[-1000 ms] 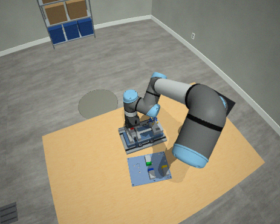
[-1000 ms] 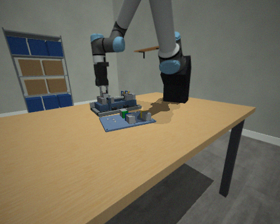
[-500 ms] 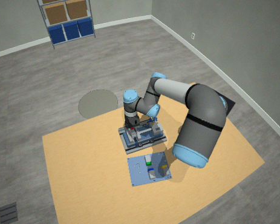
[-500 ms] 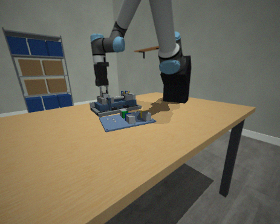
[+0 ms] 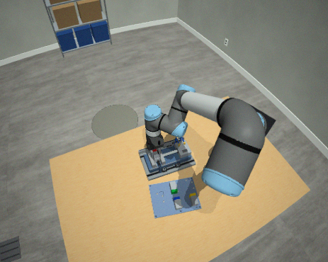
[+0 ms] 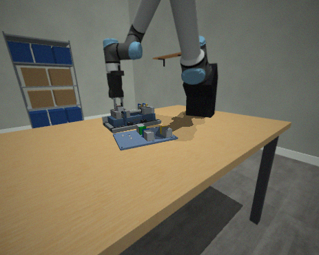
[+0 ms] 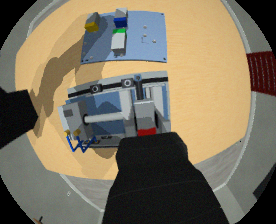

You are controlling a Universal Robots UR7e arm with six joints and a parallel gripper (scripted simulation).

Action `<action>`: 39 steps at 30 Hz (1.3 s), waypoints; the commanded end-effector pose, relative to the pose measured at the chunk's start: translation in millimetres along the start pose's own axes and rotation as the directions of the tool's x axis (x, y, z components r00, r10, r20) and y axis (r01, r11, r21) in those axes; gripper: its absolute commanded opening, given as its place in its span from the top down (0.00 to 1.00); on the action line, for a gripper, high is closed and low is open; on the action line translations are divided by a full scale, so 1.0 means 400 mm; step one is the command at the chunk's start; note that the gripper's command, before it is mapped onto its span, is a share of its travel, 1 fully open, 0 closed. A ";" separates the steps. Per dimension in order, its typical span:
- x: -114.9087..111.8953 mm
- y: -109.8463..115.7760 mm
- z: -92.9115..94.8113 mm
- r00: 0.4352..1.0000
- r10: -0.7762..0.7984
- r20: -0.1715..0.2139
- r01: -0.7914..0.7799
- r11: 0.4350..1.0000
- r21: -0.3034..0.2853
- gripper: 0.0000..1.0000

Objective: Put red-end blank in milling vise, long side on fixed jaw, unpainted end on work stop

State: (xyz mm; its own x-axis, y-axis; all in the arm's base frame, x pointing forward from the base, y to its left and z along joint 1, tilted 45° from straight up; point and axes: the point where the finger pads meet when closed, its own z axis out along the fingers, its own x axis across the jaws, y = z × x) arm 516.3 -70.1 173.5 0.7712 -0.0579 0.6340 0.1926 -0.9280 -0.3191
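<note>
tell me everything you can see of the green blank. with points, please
The green blank [image 5: 173, 185] [image 6: 141, 129] [image 7: 119, 43] is a small oblong block, plain grey with one green end. It lies lengthwise on the blue plate [image 5: 159, 209] [image 6: 127, 143] [image 7: 154, 54], grey end toward the vise [image 5: 171, 171] [image 6: 138, 127] [image 7: 156, 80], green end toward the blue blank [image 5: 178, 204] [image 6: 149, 135] [image 7: 120, 22]. Only the plate appears to touch it. Its material is unclear.

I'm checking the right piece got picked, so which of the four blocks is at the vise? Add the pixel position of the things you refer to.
The block with the red end [image 5: 154, 150] [image 7: 147, 131]; the green, blue and yellow ended ones are all on the blue plate [image 5: 163, 209] [image 6: 127, 145] [image 7: 156, 55].
</note>
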 end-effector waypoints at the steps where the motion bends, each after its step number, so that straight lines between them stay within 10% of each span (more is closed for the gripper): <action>1: -0.001 -0.004 0.003 1.000 -0.001 0.001 0.001 1.000 0.002 1.00; 11: -0.001 -0.004 0.003 1.000 -0.001 0.001 0.001 1.000 0.002 1.00; 12: 0.001 0.000 -0.001 1.000 -0.001 -0.001 0.001 1.000 -0.001 0.00; 39: 0.001 0.000 -0.001 1.000 -0.001 -0.001 0.001 1.000 -0.001 0.00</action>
State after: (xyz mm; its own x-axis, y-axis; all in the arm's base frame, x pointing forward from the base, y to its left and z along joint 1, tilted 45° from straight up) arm 516.4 -70.1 173.6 0.7711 -0.0577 0.6341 0.1925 -0.9281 -0.3186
